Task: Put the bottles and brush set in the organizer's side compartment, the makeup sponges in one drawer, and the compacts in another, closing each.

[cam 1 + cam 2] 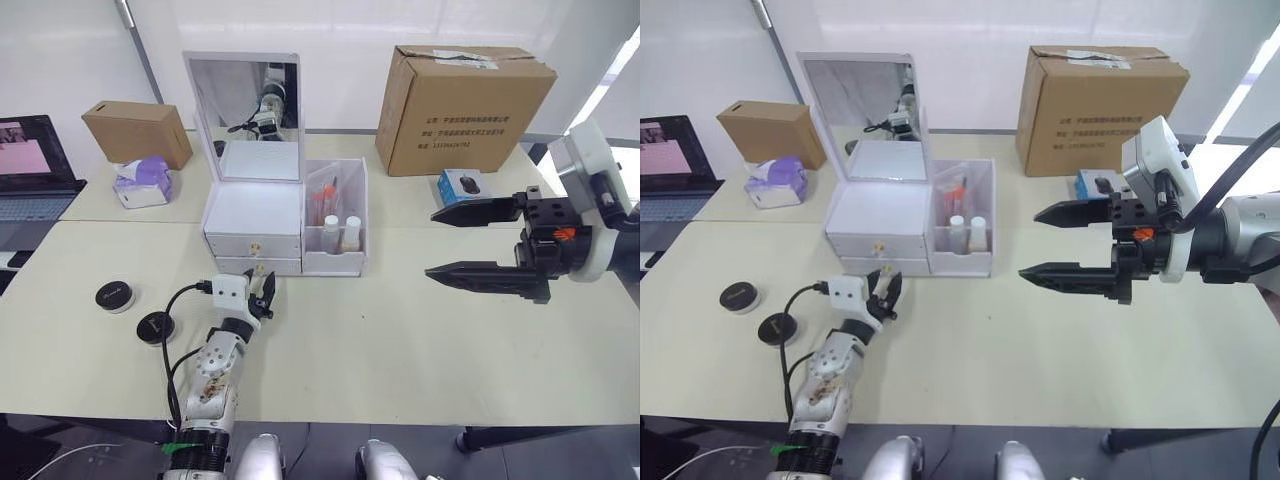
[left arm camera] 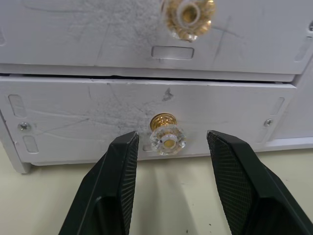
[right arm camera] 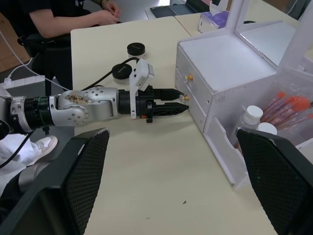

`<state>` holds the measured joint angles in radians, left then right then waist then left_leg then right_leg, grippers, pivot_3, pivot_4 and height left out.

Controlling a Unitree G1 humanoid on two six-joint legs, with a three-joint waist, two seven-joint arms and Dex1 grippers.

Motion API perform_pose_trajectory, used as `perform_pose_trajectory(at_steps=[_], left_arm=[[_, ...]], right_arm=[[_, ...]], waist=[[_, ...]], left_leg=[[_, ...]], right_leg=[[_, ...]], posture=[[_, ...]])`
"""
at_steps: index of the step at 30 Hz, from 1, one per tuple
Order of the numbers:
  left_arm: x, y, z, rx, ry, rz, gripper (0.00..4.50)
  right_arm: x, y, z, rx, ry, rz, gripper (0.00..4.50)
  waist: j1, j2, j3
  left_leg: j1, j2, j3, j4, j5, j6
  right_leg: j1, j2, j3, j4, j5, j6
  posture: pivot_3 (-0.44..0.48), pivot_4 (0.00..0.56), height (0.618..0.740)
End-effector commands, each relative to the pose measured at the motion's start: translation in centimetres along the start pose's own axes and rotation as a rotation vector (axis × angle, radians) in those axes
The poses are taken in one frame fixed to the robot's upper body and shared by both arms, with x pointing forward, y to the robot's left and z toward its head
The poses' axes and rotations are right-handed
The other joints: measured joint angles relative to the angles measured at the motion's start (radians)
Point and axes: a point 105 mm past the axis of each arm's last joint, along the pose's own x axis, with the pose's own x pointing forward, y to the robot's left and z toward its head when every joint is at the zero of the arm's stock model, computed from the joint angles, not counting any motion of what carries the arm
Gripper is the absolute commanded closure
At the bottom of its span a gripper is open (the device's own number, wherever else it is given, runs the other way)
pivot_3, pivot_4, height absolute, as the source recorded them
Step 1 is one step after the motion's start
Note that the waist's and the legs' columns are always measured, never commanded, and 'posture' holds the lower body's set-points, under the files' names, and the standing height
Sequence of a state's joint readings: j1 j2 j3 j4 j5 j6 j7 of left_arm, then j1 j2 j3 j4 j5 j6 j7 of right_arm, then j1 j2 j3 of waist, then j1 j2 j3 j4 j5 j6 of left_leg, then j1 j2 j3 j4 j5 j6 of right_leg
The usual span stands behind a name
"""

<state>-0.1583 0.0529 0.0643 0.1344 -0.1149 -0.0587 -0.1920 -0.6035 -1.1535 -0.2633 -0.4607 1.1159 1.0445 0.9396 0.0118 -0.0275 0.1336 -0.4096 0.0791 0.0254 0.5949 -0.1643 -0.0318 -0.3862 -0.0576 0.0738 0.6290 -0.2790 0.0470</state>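
Observation:
The white organizer stands mid-table with its mirror lid upright. Its side compartment holds two white-capped bottles and the brush set with orange handles. My left gripper is open in front of the lower drawer, a finger on each side of its gold-and-crystal knob without touching it. Both drawer fronts look pushed in. Two black-lidded compacts lie on the table left of that arm. My right gripper hangs open and empty to the organizer's right. The makeup sponges are out of view.
A large cardboard box and a small blue mouse box sit at the back right. A small brown box, a purple tissue pack and a laptop are at the back left. A person sits at the table's left end.

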Motion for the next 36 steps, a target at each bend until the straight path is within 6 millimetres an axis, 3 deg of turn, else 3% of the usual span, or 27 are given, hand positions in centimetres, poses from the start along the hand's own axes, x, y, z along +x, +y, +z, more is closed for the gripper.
perform_pose_trajectory(at_steps=[1,4,11,14,17,22,27,32,36], left_arm=[[0.4,-0.5,1.2,0.016,-0.062,-0.008,2.97],[0.2,-0.4,1.3,0.032,-0.068,-0.003,3.93],[-1.7,-0.3,1.5,0.078,-0.069,-0.032,3.95],[-3.3,0.2,1.1,0.101,-0.030,-0.061,3.95],[-5.3,0.4,0.6,0.075,0.024,-0.109,3.95],[-7.9,-1.1,0.9,-0.033,0.094,-0.248,3.95],[-8.7,-0.7,0.5,-0.046,0.156,-0.251,3.95],[-9.1,-0.4,0.5,-0.084,0.172,-0.257,2.32],[-10.8,1.0,0.6,-0.091,0.204,-0.271,1.03]], right_arm=[[-0.5,0.0,0.6,-0.023,-0.002,-0.026,0.00],[-0.4,-0.3,0.3,-0.017,-0.002,-0.039,0.00],[-0.4,-0.4,-0.5,0.013,0.000,-0.042,0.00],[-0.2,-0.6,-0.8,0.027,-0.003,-0.049,0.00],[-0.1,-0.3,-1.1,0.039,-0.007,-0.040,0.00],[0.2,-0.1,-1.3,0.053,-0.019,-0.030,0.00],[0.2,0.3,-1.8,0.077,-0.027,-0.016,0.00],[0.0,0.7,-2.1,0.084,-0.033,0.001,0.00],[-0.4,0.9,-2.5,0.090,-0.022,0.010,0.00]], waist=[[0.000,0.000,0.000],[-0.001,0.000,0.000],[-0.003,0.001,0.000],[-0.005,0.001,0.000],[-0.010,0.002,-0.001],[-0.012,0.002,-0.001],[-0.009,0.002,-0.001],[-0.012,0.002,-0.001],[-0.017,0.001,-0.001]], left_leg=[[0.000,0.000,0.000,0.000,0.000,0.000],[0.000,0.000,-0.001,0.000,0.000,0.000],[0.000,0.000,-0.001,0.000,0.000,0.000],[0.000,0.000,-0.002,0.000,0.000,0.000],[0.001,0.000,-0.002,0.000,0.000,0.000],[0.000,0.000,-0.001,0.000,0.000,0.000],[0.001,0.000,-0.001,0.000,0.000,0.000],[0.001,0.000,-0.001,0.000,0.000,0.000],[0.001,0.000,-0.001,0.000,0.000,0.000]], right_leg=[[0.000,0.000,0.000,0.000,0.000,0.000],[0.000,0.000,0.000,0.000,0.000,0.000],[0.000,0.000,0.000,0.000,0.000,0.000],[0.000,0.000,0.000,0.000,0.000,0.000],[0.000,0.000,0.000,0.000,0.000,-0.001],[-0.001,-0.001,0.000,0.000,-0.005,-0.008],[-0.001,-0.001,-0.001,-0.001,-0.006,-0.008],[0.000,-0.001,-0.001,0.000,-0.006,-0.008],[0.000,-0.001,-0.001,0.000,-0.006,-0.008]], posture=[[0.000,0.150,0.740],[0.000,0.150,0.740],[0.000,0.150,0.740],[0.000,0.150,0.740],[0.000,0.150,0.740],[0.000,0.150,0.740],[0.000,0.150,0.740],[0.000,0.150,0.740],[0.000,0.150,0.740]])
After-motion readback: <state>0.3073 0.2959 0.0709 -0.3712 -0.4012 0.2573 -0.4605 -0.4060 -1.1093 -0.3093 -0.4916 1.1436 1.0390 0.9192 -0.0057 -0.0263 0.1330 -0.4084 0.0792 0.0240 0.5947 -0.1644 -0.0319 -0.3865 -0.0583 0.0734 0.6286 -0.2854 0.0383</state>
